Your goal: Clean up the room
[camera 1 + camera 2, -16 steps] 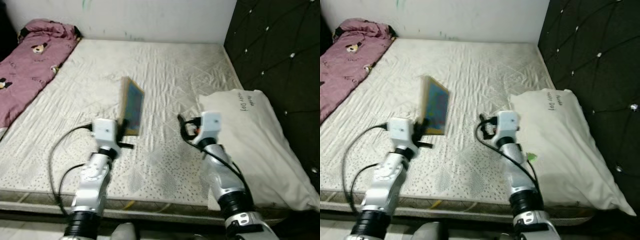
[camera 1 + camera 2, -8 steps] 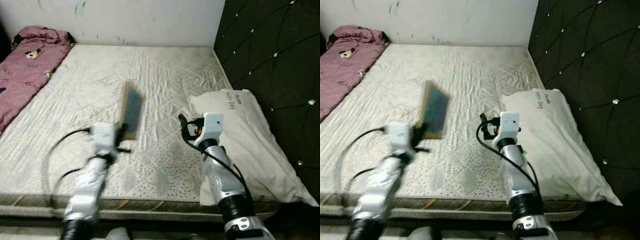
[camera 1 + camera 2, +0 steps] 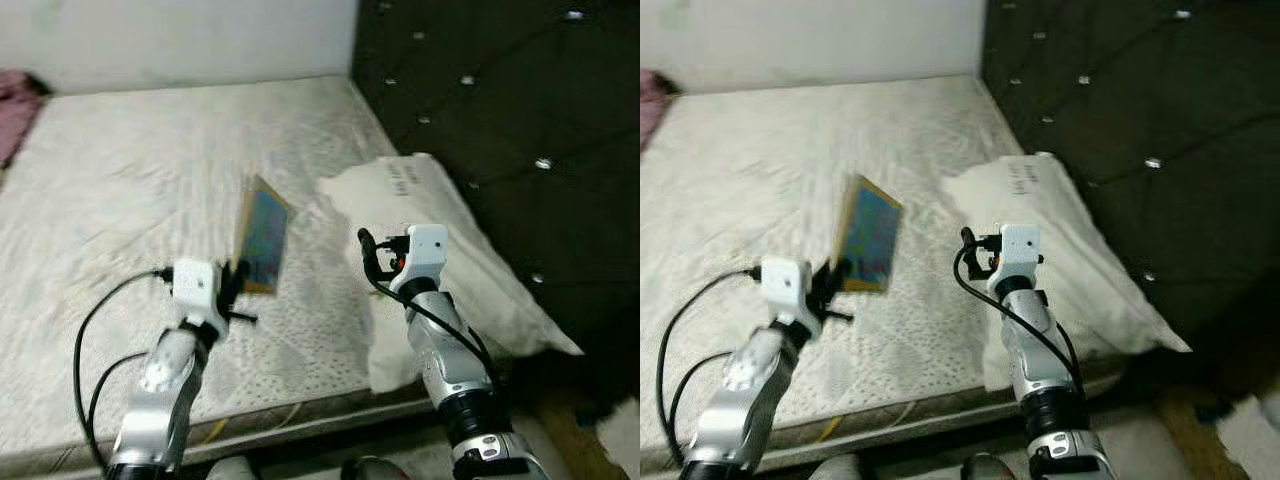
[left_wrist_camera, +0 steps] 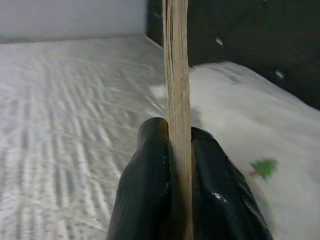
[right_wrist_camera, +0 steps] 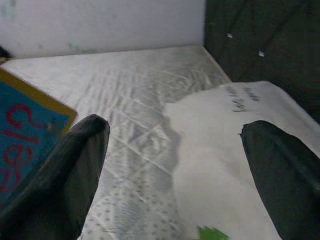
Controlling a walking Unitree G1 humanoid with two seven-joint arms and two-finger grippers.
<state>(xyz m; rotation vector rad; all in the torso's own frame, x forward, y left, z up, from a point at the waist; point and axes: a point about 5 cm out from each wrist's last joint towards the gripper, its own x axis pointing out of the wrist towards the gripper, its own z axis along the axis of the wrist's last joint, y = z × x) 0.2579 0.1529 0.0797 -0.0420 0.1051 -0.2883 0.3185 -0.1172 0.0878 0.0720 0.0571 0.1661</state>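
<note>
My left gripper (image 3: 238, 285) is shut on the lower edge of a thin book (image 3: 264, 238) with a blue cover and yellow border, held upright above the mattress (image 3: 120, 180). In the left wrist view the book's edge (image 4: 176, 75) stands pinched between the two black fingers (image 4: 145, 200). My right gripper (image 3: 366, 250) hovers open beside the book, over the edge of a white pillow (image 3: 440, 250). The right wrist view shows its fingers (image 5: 75, 160) spread wide, with the book's cover (image 5: 25, 135) to one side and the pillow (image 5: 225, 145) ahead.
A dark tufted headboard (image 3: 500, 90) runs along the right of the bed. The pillow overhangs the mattress's near corner. A white wall (image 3: 180, 40) stands behind the bed. A pale object (image 3: 620, 430) lies on the floor at the lower right.
The camera has swung to the right, so the pink blanket has slid out at the left and more headboard and floor show. Both grippers hold as before, the book still gripped.
</note>
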